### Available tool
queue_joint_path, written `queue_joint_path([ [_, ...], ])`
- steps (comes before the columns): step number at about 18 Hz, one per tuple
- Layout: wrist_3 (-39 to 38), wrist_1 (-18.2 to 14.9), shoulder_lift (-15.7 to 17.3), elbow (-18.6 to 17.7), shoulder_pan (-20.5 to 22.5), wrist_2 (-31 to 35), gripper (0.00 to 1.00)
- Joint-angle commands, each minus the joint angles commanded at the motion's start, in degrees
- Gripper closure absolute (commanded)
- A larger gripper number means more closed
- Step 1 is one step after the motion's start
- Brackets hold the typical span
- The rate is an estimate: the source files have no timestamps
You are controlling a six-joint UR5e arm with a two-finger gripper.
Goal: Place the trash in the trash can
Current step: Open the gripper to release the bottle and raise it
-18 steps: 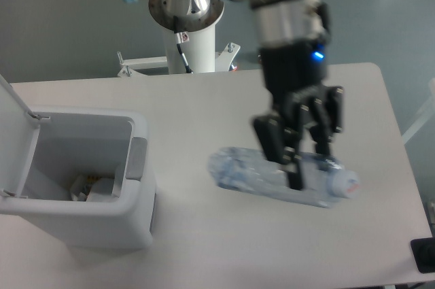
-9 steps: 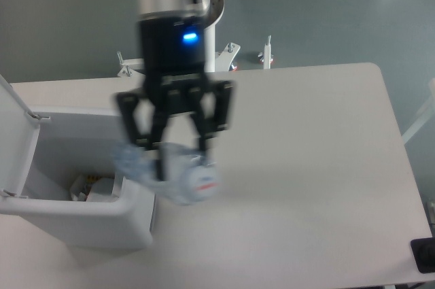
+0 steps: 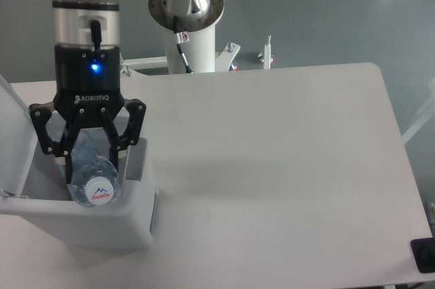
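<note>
The hand [image 3: 90, 166], marked ROBOTIQ, pinches the bottle [image 3: 92, 172] between its fingers, cap facing the camera, over the trash can [image 3: 136, 217].

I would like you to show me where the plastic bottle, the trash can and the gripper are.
plastic bottle [image 3: 95, 179]: fixed camera view, on its cap end.
trash can [image 3: 102, 224]: fixed camera view, on its white front wall.
gripper [image 3: 92, 163]: fixed camera view, midway between its fingertips, over the can's opening.

A silver arm carries a black wrist lettered ROBOTIQ with a blue light, ending in a black two-fingered hand [image 3: 90, 168].
</note>
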Motion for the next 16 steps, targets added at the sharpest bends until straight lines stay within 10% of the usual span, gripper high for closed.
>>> queue_joint_path([
  [1, 0.3, -0.1, 0.1, 0.0, -0.1, 0.0, 0.00],
  [8, 5.8, -0.2, 1.6, 0.4, 1.3, 0.3, 0.00],
  [16, 13.2, -0.3, 1.2, 1.6, 15.5, 1.0, 0.00],
])
